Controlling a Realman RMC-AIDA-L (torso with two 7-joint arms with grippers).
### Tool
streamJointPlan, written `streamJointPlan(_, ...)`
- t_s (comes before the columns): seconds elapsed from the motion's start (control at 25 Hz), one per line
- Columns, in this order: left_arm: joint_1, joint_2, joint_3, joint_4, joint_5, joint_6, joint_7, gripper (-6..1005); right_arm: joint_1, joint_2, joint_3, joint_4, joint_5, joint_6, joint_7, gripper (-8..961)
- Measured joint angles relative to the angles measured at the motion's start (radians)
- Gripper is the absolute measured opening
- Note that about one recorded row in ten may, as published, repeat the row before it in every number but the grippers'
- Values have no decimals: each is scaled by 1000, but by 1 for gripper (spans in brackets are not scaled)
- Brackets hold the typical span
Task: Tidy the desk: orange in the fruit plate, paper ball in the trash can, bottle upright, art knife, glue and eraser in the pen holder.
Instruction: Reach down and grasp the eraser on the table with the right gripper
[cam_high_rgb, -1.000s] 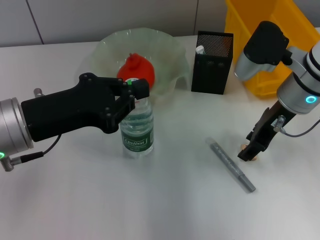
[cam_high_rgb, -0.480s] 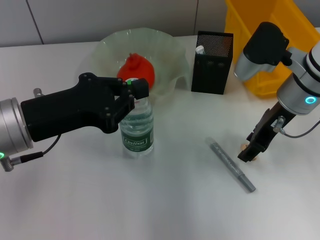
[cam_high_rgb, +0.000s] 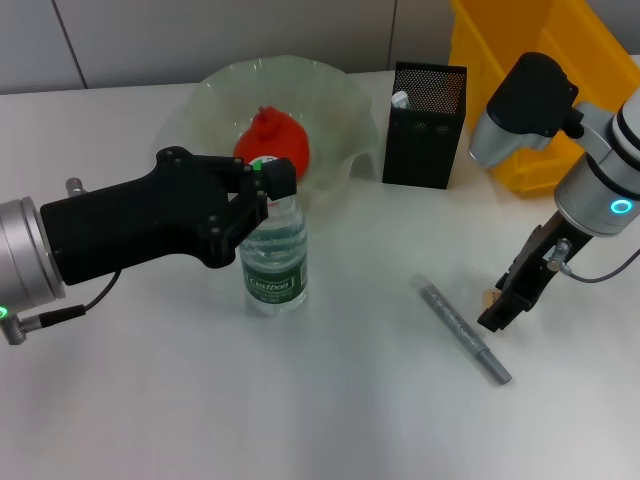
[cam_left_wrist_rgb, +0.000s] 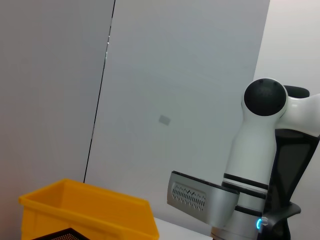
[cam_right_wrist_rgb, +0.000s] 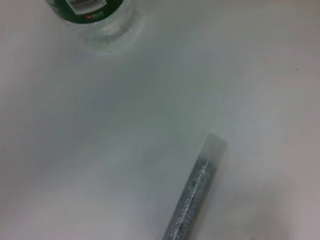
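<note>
The bottle (cam_high_rgb: 275, 262) stands upright on the table, and its base shows in the right wrist view (cam_right_wrist_rgb: 92, 15). My left gripper (cam_high_rgb: 262, 192) is shut at its top and partly hides the cap. The orange (cam_high_rgb: 272, 140) lies in the fruit plate (cam_high_rgb: 215, 92). My right gripper (cam_high_rgb: 497, 312) is down at the table, touching the tan eraser (cam_high_rgb: 489, 296). A grey stick-shaped tool (cam_high_rgb: 463, 331) lies just to the left of it and also shows in the right wrist view (cam_right_wrist_rgb: 192, 200). The pen holder (cam_high_rgb: 425, 128) stands behind with a white object (cam_high_rgb: 400, 100) inside. The paper ball is out of view.
The yellow trash can (cam_high_rgb: 545, 60) stands at the back right, behind my right arm, and also shows in the left wrist view (cam_left_wrist_rgb: 85, 212). The fruit plate and the pen holder stand close together along the back.
My right arm has shifted slightly down and to the right at the eraser. The left arm and the bottle have not moved.
</note>
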Motion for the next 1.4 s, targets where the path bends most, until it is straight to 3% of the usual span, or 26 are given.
streamJointPlan(0.16,2,0,0,0,0,0,0,-1,0,0,0,0,0,-1,1,600)
streamJointPlan(0.6,2,0,0,0,0,-2,0,-1,-2,0,-7,3,-2,-13,18,441)
streamJointPlan(1.4,2,2,-4,-1,0,-2,0,-1,-23,0,2,-52,5,-22,20,424)
